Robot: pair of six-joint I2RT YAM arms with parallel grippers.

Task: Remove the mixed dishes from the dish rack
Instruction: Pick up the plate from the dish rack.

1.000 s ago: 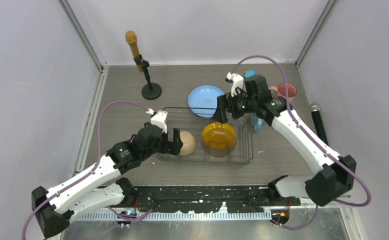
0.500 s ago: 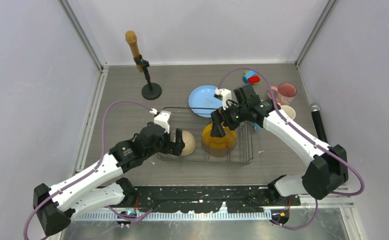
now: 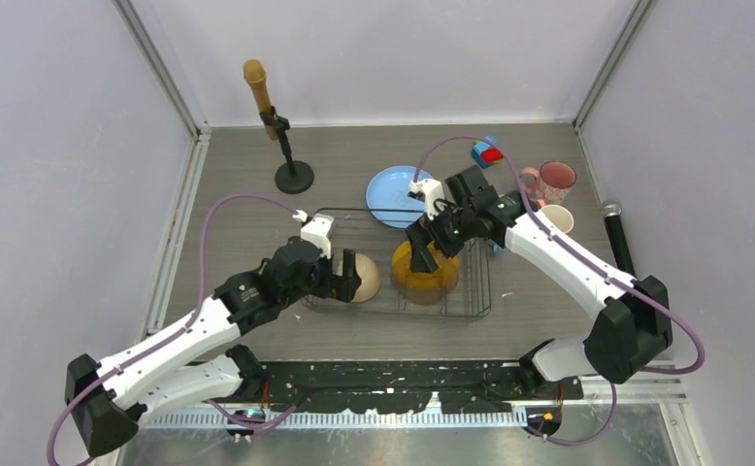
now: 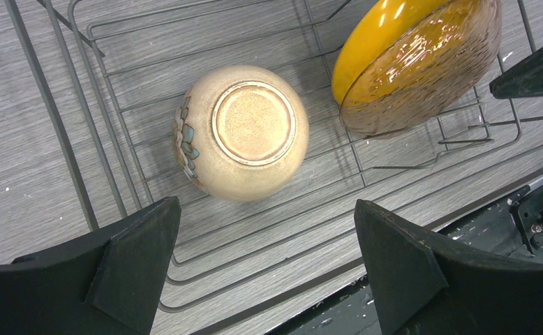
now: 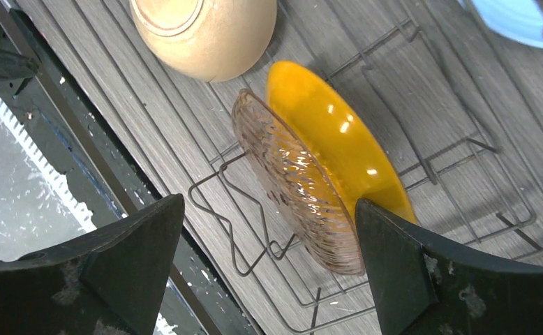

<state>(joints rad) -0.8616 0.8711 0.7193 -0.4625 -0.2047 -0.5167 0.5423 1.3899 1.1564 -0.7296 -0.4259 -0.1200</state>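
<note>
Right now both arms are hanging over the dish rack [image 3: 461, 291] in the middle of the tabletop [image 3: 257, 194]. The left gripper [image 4: 265, 209] is spreading wide above the beige bowl [image 4: 244, 132], which is lying upside down in the rack's left part. The right gripper [image 5: 269, 209] is gaping wide too, holding nothing, over the yellow plate [image 5: 331, 139]. That plate is standing tilted on edge among the dividers to the right. A blue plate [image 3: 393, 194] is sitting on the tabletop at the rack's far edge. A pink mug [image 3: 554, 180] and a pale mug [image 3: 556, 218] are standing farther right.

Trouble is probably waiting in the grasps. The bowl is showing only its rounded back, so closing fingers could be sliding off it. The plate is leaning, and a pinch landing off its rim could be tipping it flat. It could also be snagging a wire and dragging the rack along. Both arms are working close together, so reaching at once is risking a bump.
</note>
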